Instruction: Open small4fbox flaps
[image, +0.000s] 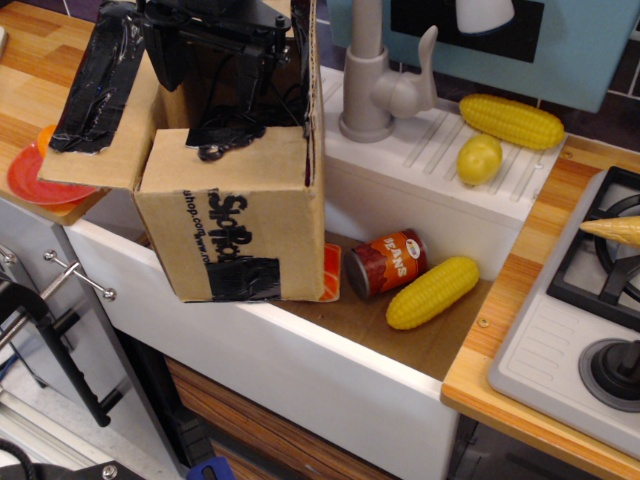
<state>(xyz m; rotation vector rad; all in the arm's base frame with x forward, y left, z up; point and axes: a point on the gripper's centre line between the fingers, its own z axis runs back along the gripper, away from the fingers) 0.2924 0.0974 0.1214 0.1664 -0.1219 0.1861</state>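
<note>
Toy-kitchen bench with a sunken sink holds the small4fbox (235, 225) at its left end. Its flaps (100, 100) are light, stiff cardboard with slick tape; grip a bare edge. Black end effector (225, 45) sits above the opening, its closure possibly hidden.

The place was a toy kitchen set. A white moulded sink basin (380, 400) filled the centre of the frame, with a grey plastic tap (385, 85) on its ribbed drainer at upper centre. Pale wooden countertops (500, 330) ran along both sides, and a grey hob with a black burner grate (600, 265) sat at the right edge. Yellow plastic corn cobs (433, 291) and a red bean can (386, 265) lay about the sink, and a white cabinet front with metal handles (80, 280) occupied the lower left.
</note>
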